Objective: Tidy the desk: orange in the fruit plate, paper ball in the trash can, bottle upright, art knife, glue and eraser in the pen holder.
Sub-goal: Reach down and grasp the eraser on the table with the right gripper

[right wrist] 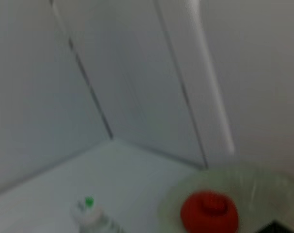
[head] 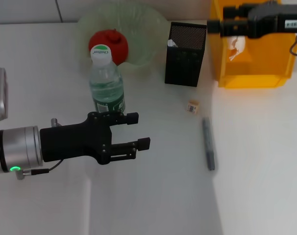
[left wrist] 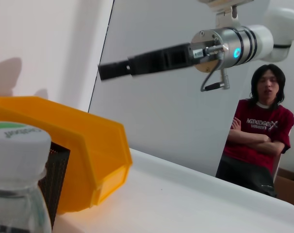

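- Black left gripper (head: 141, 131) hangs wide open, holding nothing, just beside the standing bottle (head: 106, 81).
- One bump there could tip it over.
- Right gripper (head: 214, 26) hovers above the trash can (head: 254, 78); I cannot tell its fingers.

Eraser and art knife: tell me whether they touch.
Apart. The head view shows the eraser lying nearer the pen holder, with bare table between it and the art knife's tip.
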Motion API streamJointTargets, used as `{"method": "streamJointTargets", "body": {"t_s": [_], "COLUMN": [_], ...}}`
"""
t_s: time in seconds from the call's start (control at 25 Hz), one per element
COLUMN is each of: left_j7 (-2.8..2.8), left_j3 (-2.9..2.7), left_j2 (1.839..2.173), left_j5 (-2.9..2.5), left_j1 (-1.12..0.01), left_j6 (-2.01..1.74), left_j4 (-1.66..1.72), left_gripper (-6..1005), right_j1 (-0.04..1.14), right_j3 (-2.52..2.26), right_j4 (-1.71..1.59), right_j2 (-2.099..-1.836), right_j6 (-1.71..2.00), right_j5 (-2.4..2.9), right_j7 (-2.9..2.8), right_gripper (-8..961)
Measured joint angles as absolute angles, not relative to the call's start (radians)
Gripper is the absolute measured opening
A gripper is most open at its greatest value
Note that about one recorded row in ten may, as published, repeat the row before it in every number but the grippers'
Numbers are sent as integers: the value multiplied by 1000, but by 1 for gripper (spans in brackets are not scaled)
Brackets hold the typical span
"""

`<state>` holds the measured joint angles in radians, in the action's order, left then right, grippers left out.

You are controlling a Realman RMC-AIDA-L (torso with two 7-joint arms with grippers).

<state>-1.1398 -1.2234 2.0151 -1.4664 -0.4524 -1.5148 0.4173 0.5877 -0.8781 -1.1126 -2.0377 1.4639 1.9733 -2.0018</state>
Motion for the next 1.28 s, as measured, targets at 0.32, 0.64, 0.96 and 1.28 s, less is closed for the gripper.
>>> {"method": "streamJointTargets", "body": {"t_s": [0.32, 0.64, 0.96, 1.28], "left_j7": [-1153, -1151, -1153, -1149], "left_j3": [-1233, -1230, -1224, -1224], "left_j2": [2017, 2019, 2013, 2012], "left_j5": [-1470, -1503, -1503, -1503], "left_j1": [-458, -462, -461, -460], "left_j6": [-1519, -1509, -1508, -1500], "left_j4": [423, 428, 428, 428], "left_gripper": [729, 729, 729, 729], "right_j1": [809, 930, 967, 977], "right_j3": [-946, -1013, -1058, -1118], "right_j4": [-1124, -914, -770, -688], "right_j2": [-2030, -2074, -2080, -2084], "right_j6": [1654, 1473, 1372, 1285], "right_j5": [2431, 2646, 2647, 2613], "right_j7": [-2191, -2272, -2266, -2261], "right_gripper": [764, 764, 764, 732]}}
